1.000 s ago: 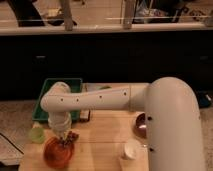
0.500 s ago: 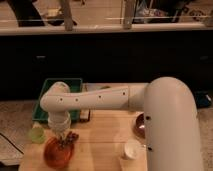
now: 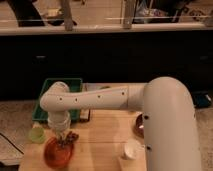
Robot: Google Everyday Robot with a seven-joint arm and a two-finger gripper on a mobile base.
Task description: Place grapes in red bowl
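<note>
Camera view, placement stage. The arm (image 3: 100, 98) reaches across the bench (image 3: 102, 135) from the right and turns down at its wrist over the front-left corner. There the gripper (image 3: 64, 136) hangs directly above the red bowl (image 3: 54, 155). Whether it is open or closed cannot be told. The grapes (image 3: 70, 137), a small dark cluster, sit just under the gripper at the bowl's far rim, over or just inside it. It is not clear whether they already rest in the bowl. By this reading the carry is done and only the release and the retreat of the arm are left.

Compared with the view half a second earlier, arm, gripper, grapes and bowl hold nearly the same positions, so the gripper is pausing over the bowl. The light-green cup (image 3: 36, 134) stands just left of the bowl.
</note>
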